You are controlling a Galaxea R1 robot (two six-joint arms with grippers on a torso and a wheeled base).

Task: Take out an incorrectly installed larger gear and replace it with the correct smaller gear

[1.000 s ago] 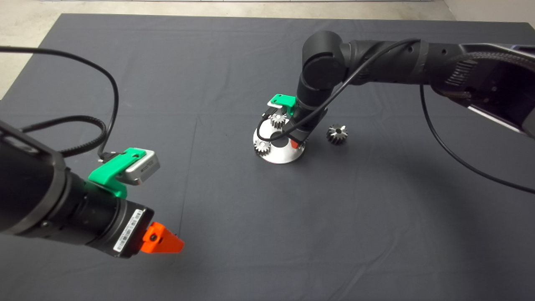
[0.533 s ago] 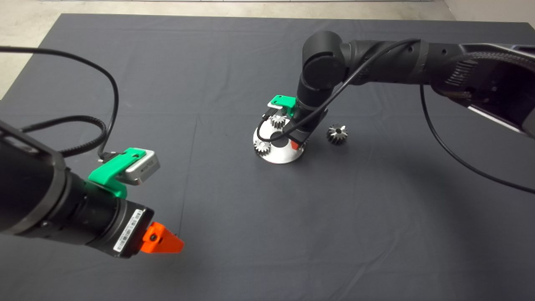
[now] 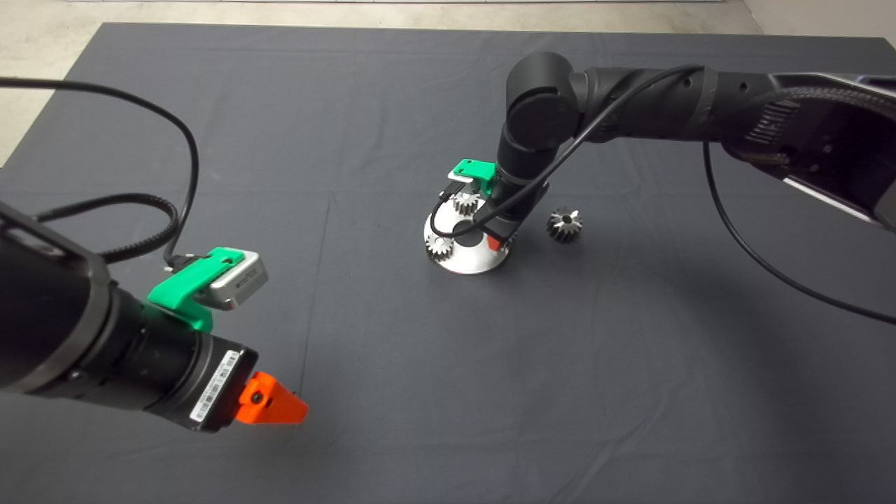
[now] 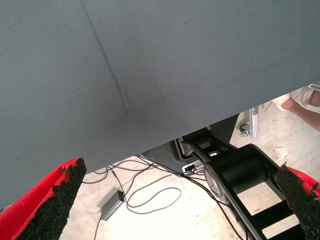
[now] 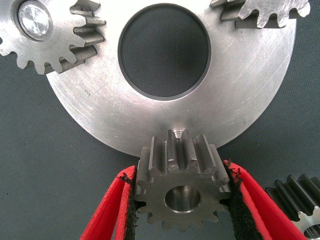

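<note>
R gripper (image 5: 182, 200) is clamping smaller gear (image 5: 181, 187) at plate (image 5: 250, 90) edge; misaligned w/ pin, it's risking jamming.

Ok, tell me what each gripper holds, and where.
Right gripper: smaller gear, pinched by its toothed sides at the plate edge. Left gripper: nothing.

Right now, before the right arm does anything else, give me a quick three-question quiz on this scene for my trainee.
1. Fill in: the left gripper, parked over the mat's near left, is ____.
2. What holds the smaller gear? A: left gripper. B: right gripper. C: nothing.
3. True or false: the larger gear sits on the round plate.
Key: 1 open; 2 B; 3 false, it lies on the mat beside the plate.
</note>
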